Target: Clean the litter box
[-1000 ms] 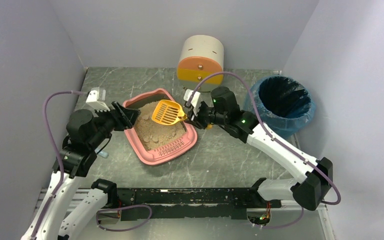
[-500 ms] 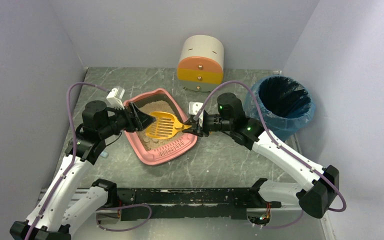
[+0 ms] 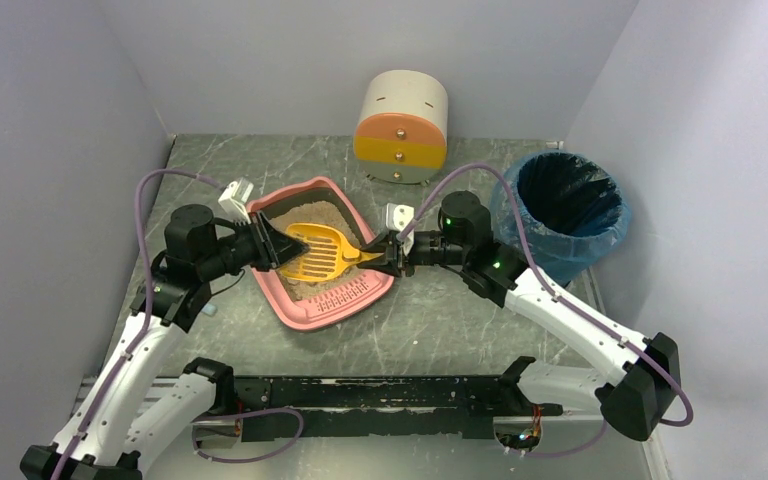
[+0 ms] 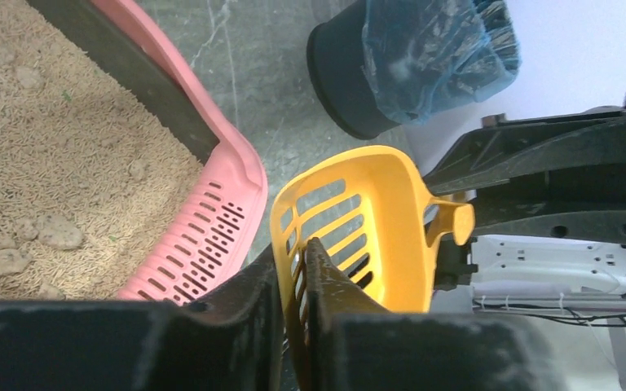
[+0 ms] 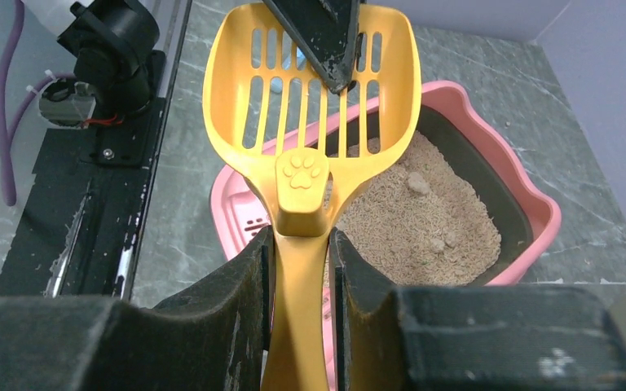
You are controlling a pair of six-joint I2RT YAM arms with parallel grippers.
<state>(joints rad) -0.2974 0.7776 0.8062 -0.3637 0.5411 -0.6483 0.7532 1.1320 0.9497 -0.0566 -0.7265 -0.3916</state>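
Seeing scoop (image 3: 318,250) pinched at both ends: handle clamped in right gripper (image 3: 385,255), front lip nipped by left gripper (image 3: 278,245), so lying crosswise well above the litter box (image 3: 335,305). Probably needs the left end let go before swinging right, over the box's rim toward the bin (image 3: 600,235) far right; open table (image 3: 440,320) there, drawers (image 3: 400,125) well back.

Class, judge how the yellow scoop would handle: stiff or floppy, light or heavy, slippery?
Probably stiff: the scoop shows no bend with the right tool on its handle and the left tool pinching its rim. Likely light: thin, slotted, empty plastic. Perhaps slippery: it looks smooth and glossy.
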